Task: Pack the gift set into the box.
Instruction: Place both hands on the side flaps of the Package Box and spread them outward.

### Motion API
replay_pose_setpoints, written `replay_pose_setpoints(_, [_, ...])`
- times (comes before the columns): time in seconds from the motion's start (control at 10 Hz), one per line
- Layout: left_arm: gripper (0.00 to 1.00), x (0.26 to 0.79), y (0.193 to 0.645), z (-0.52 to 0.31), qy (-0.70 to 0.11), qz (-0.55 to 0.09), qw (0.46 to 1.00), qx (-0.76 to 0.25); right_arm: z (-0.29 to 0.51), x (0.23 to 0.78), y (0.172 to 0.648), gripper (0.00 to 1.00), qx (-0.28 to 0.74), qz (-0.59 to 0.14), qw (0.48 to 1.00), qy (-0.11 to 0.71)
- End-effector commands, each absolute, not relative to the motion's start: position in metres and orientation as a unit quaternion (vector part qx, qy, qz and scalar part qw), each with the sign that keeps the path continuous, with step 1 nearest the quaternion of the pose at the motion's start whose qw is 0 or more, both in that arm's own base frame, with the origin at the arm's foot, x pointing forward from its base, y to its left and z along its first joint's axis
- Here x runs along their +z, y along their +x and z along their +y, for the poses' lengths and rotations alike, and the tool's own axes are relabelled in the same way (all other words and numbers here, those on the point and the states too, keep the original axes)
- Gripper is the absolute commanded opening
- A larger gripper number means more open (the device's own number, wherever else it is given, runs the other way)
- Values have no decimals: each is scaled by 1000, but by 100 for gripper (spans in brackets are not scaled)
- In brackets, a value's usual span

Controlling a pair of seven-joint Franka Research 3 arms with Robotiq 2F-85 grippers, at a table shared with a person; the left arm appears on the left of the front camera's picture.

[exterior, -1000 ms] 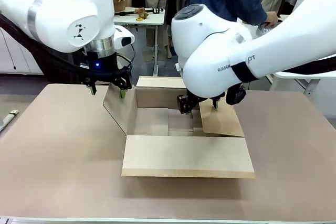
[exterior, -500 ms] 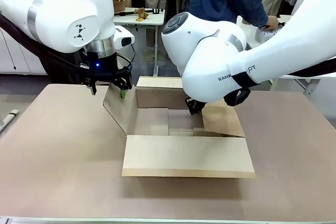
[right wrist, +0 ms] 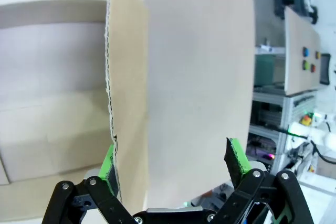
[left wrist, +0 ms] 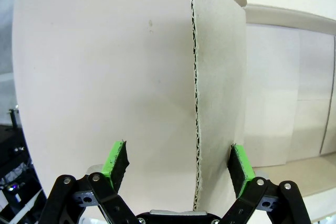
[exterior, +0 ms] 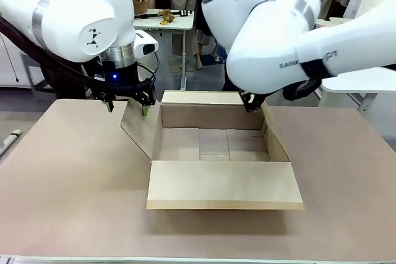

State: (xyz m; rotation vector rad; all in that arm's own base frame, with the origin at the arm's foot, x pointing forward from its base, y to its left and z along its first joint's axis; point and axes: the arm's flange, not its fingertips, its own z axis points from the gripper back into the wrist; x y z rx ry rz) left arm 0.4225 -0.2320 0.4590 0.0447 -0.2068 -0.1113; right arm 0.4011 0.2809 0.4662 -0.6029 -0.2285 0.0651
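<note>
Centrally, the box (exterior: 223,180) sits open on the brown table (exterior: 62,171). Its near flap (exterior: 223,185) is folded out flat toward the camera, and the inside floor shows plain cardboard panels.

Left side: the left flap (exterior: 139,129) stands tilted outward. The left end effector (exterior: 128,107) hangs at the flap's upper edge, fingers pointing down. In the left wrist view, this end effector (left wrist: 178,166) is spread wide. The flap's corrugated edge (left wrist: 197,103) runs up between the two green pads (left wrist: 116,162), closer to the right-hand pad in the picture, with a gap to either pad.

Right side: the right flap (exterior: 276,143) stands almost upright along the box's right wall. The right end effector (exterior: 252,102) is at the flap's far top corner, largely hidden behind the white arm. In the right wrist view, this end effector (right wrist: 173,163) is also spread. The flap (right wrist: 194,77) rises between its fingers, with its frayed edge right by the left-hand pad (right wrist: 108,165) in the picture. Whether that pad touches the cardboard cannot be told. The other pad stands clear of the flap.
</note>
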Motion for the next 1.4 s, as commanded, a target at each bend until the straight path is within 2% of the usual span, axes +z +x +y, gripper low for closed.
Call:
replay_pose_setpoints(0.0, [100,460,424,-231,32,-107,993,-49,252,478,400,100,7,-105,951,-290])
replay_pose_setpoints(0.2, [100,460,424,-231,32,-107,993,-49,221,475,399,100,-7,-100,967,-232])
replay_pose_setpoints(0.3, [100,460,424,-231,32,-107,993,-49,201,477,397,100,-12,-110,982,-153])
replay_pose_setpoints(0.4, [100,460,424,-231,32,-107,993,-49,178,472,393,100,31,-119,990,-72])
replay_pose_setpoints(0.5, [100,460,424,-231,32,-107,993,-49,175,465,389,100,24,-134,989,-62])
replay_pose_setpoints(0.7, [100,460,424,-231,32,-107,993,-49,152,448,377,100,20,-160,987,12])
replay_pose_setpoints(0.8, [100,460,424,-231,32,-107,993,-49,180,472,400,100,1,-149,986,-71])
replay_pose_setpoints(1.0, [100,460,424,-231,32,-107,993,-49,180,472,400,100,1,-149,986,-71])
replay_pose_setpoints(1.3, [100,460,424,-231,32,-107,993,-49,122,463,388,100,-47,-176,982,44])
